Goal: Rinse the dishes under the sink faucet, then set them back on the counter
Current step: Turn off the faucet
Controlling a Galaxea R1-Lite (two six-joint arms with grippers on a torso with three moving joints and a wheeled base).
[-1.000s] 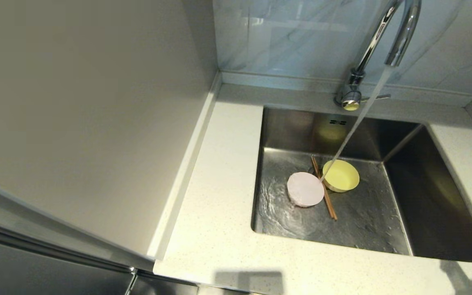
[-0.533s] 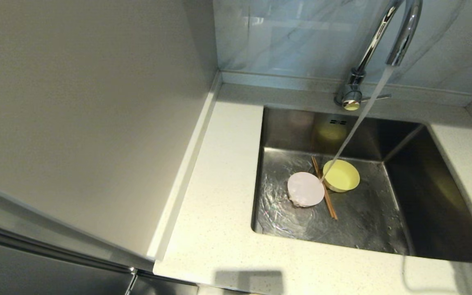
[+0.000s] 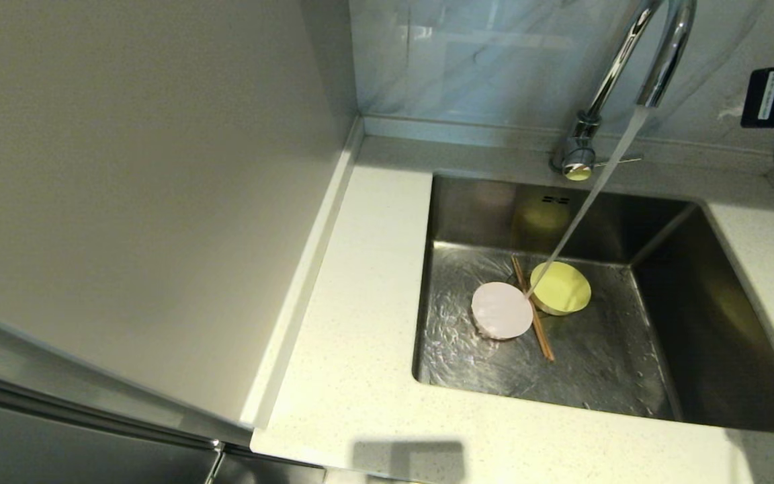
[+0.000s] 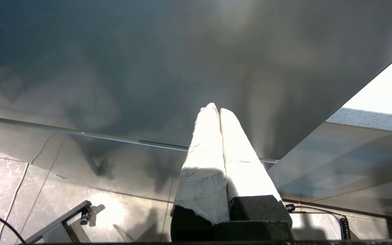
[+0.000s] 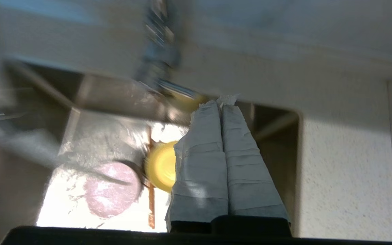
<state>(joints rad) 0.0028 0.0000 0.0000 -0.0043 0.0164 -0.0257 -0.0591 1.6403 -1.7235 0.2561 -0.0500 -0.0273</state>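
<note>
a: operator, start at the near edge. what do you see?

b: you see the counter (image 3: 360, 376), an off-white speckled worktop with a low raised rim, wrapping the front and both sides of the sink (image 3: 716, 403). a plain beige wall panel (image 3: 132, 202) stands on its left.

a: move into the basin.

b: all three dishes sit on the wet sink floor. the chopsticks (image 3: 540, 336) lie together as a pair, running from the front toward the back wall. the pink dish (image 3: 500, 310) sits on their left, its edge overlapping them. the yellow bowl (image 3: 562, 288) sits on their right, just beside them and slightly farther back. none of the dishes is on the counter.

a: and the water?

b: the stream (image 3: 582, 215) falls slanted from the spout and lands between the pink dish and the yellow bowl, by the chopsticks. the sink faucet (image 3: 629, 60) rises from the back rim, its thin lever pointing right.

a: report the tools.

b: the right gripper (image 5: 222, 100) hangs above the right side of the sink, fingers pressed together, holding nothing; part of its arm shows at the far right of the head view. the left gripper (image 4: 216, 108) is parked low in front of a dark cabinet panel (image 4: 148, 68), fingers together and empty.
</note>
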